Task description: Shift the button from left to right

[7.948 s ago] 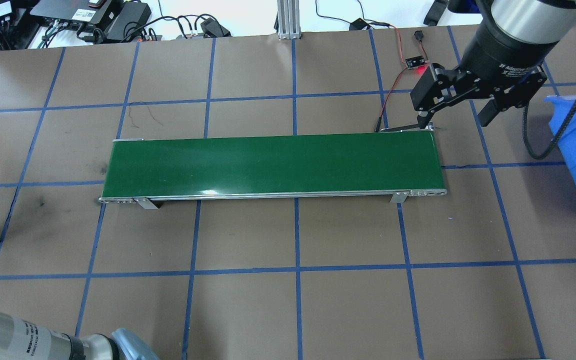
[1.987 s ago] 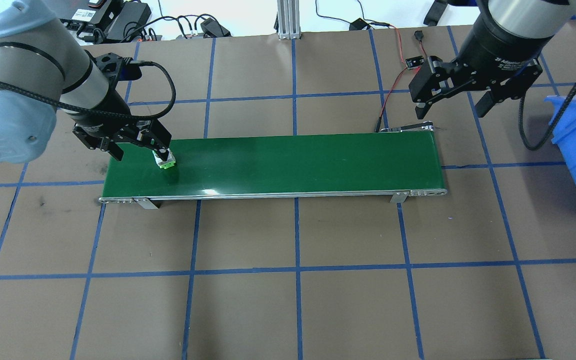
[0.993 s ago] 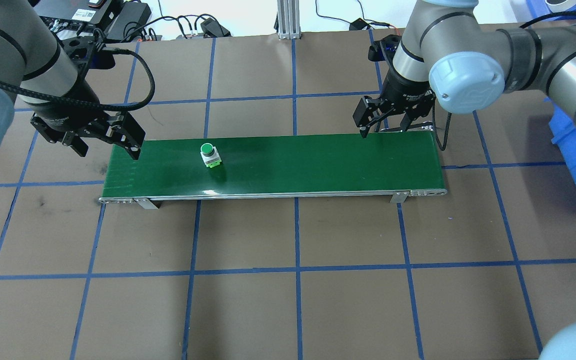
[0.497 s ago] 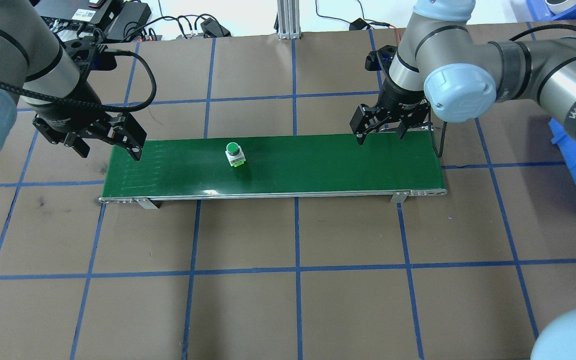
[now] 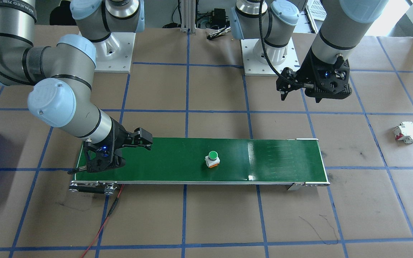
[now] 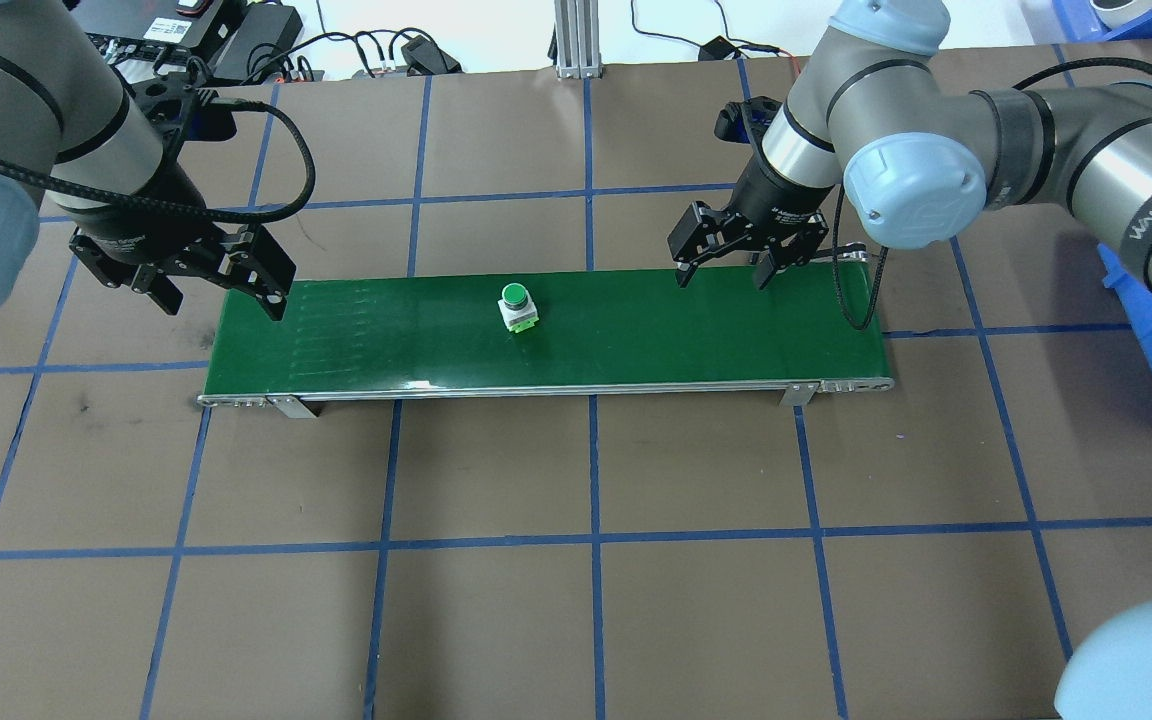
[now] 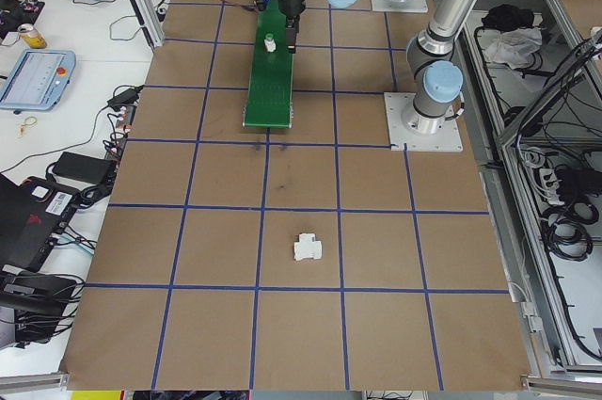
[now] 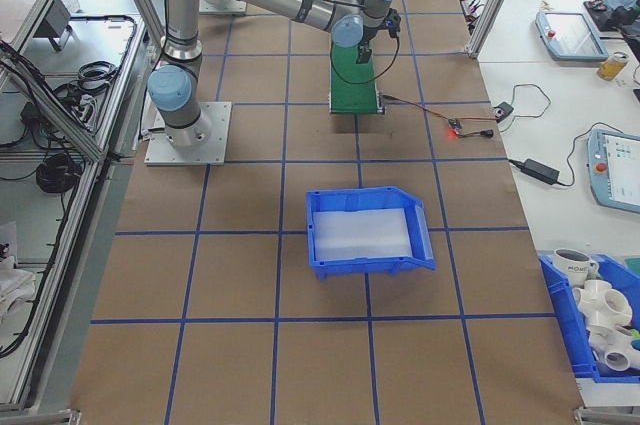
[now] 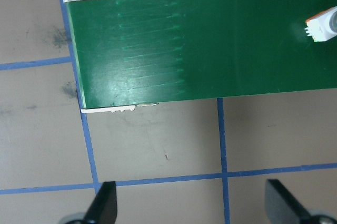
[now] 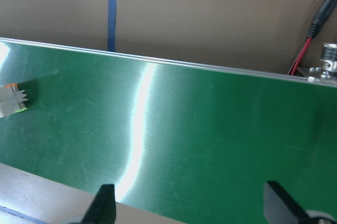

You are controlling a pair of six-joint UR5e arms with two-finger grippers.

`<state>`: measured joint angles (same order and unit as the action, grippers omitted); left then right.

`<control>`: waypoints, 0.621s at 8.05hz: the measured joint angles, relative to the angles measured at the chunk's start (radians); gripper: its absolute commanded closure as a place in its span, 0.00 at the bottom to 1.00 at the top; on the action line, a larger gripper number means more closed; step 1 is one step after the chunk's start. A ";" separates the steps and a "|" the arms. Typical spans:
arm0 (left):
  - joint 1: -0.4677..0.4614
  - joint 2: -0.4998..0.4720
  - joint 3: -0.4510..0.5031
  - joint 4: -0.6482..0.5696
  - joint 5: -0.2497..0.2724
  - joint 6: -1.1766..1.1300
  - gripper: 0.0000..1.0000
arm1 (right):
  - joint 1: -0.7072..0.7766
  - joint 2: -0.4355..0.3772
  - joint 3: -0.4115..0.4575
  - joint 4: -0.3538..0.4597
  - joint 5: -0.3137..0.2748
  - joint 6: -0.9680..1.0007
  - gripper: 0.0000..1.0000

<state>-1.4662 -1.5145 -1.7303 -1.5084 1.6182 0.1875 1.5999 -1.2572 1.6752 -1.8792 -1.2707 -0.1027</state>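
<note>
Both the left gripper [image 6: 221,285] and right gripper [image 6: 731,268] hang spread wide and empty over the conveyor belt [image 6: 636,340], the button [image 6: 517,307] upright mid-belt between them, seemingly light, rigid, best pinched across its squarish white body; the front-facing view shows its orange base.

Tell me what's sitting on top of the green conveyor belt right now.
Only the button, upright near the middle of the conveyor belt, green cap up. Neither open gripper touches it: the left gripper is off one end, the right gripper over the other. Underneath the belt is hidden.
</note>
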 measured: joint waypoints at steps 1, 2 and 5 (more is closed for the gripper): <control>0.000 0.000 0.000 0.001 0.000 0.000 0.00 | 0.000 0.000 0.001 -0.002 0.007 0.007 0.00; 0.000 -0.001 0.000 0.002 0.000 0.000 0.00 | 0.000 0.001 0.001 -0.004 0.010 0.011 0.00; 0.000 -0.001 0.000 0.002 0.000 0.000 0.00 | 0.002 0.001 0.001 -0.017 0.028 0.017 0.00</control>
<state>-1.4665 -1.5158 -1.7300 -1.5060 1.6177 0.1871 1.6018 -1.2557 1.6766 -1.8965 -1.2425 -0.0856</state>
